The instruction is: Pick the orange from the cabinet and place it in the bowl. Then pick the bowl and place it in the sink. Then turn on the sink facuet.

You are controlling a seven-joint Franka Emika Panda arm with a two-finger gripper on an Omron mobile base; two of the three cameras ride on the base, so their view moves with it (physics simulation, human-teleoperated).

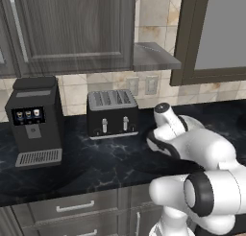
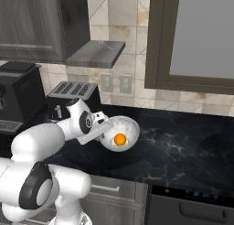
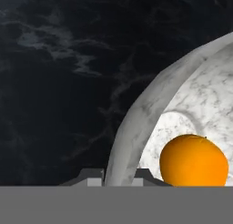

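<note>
Here the bowl's (image 3: 136, 123) left rim is pinched by the claw (image 3: 118, 178). The orange (image 3: 194, 161) is seen inside, on the white marbled surface (image 2: 183, 141).

Round white marbled bowl (image 1: 192, 122) — left base view shows just a sliver of rim behind the white arm, the orange inside hidden. Hand view: bowl (image 3: 150, 114) cut off by the right edge; small bright orange fruit (image 3: 194, 161) clipped below by the grey band. Dark finger tips (image 3: 91, 178) straddle the bowl's rim, mostly hidden at the bottom. Right base view: the hand covers the bowl's (image 2: 125, 128) left rim — contact there cannot be seen.
</note>
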